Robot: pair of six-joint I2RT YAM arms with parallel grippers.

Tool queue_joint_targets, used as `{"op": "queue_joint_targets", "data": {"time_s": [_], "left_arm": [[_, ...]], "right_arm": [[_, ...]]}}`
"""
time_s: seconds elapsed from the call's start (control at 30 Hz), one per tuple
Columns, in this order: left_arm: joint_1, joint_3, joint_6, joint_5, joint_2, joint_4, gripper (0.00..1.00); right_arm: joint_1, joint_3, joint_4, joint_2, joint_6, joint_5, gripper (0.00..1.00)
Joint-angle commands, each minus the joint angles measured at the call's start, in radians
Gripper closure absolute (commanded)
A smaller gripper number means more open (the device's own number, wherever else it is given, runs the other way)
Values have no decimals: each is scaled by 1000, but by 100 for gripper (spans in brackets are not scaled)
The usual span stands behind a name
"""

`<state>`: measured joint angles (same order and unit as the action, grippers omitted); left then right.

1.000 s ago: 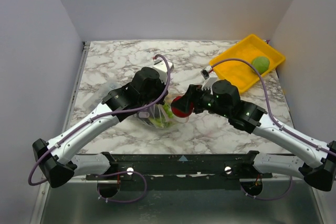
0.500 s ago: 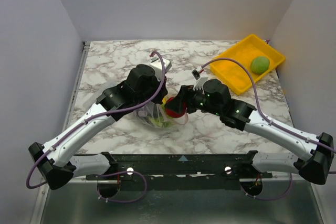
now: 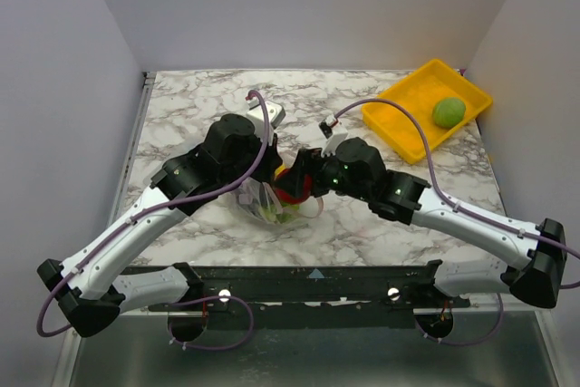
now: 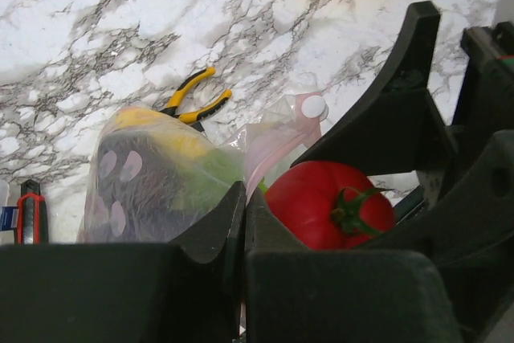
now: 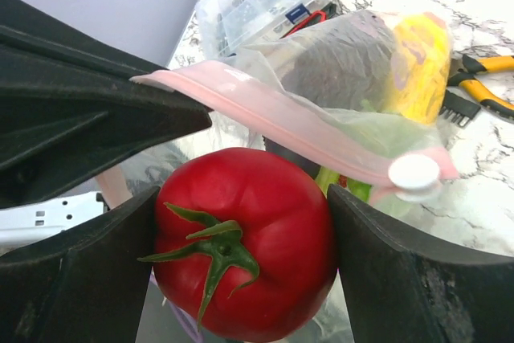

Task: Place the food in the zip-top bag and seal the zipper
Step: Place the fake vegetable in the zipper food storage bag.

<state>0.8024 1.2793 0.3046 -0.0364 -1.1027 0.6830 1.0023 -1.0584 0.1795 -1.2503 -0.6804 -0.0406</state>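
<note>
Tomato (image 5: 265, 198) sits clamped in the right pincer (image 5: 245, 234), just beneath the pink zipper (image 5: 281, 122).

Table (image 3: 199, 106): a white top veined with grey marbling is seen across the middle of the frame.
Walls: plain pale grey panels are set at the top (image 3: 299, 6), left (image 3: 54, 115) and right (image 3: 535, 33).
Rail (image 3: 313, 283): a black bar is fixed along the lower edge.
Light: even; only soft shadows are cast.

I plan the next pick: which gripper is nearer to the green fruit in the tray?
Right. The right gripper is at mid-table, left of the green fruit; the left gripper is beyond it, farther left, at the bag.
</note>
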Motion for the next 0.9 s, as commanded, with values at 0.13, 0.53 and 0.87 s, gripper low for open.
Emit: {"op": "queue_joint_targets", "data": {"time_s": [0.13, 0.53, 0.87], "left_arm": [[-12, -5, 30, 36, 46, -38, 100], [-40, -17, 57, 74, 50, -54, 100], [-62, -8, 57, 77, 67, 7, 100]], "right_arm": [[1, -72, 67, 23, 57, -8, 18], [2, -127, 58, -75, 53, -5, 0], [1, -98, 222, 129, 119, -186, 5]]}}
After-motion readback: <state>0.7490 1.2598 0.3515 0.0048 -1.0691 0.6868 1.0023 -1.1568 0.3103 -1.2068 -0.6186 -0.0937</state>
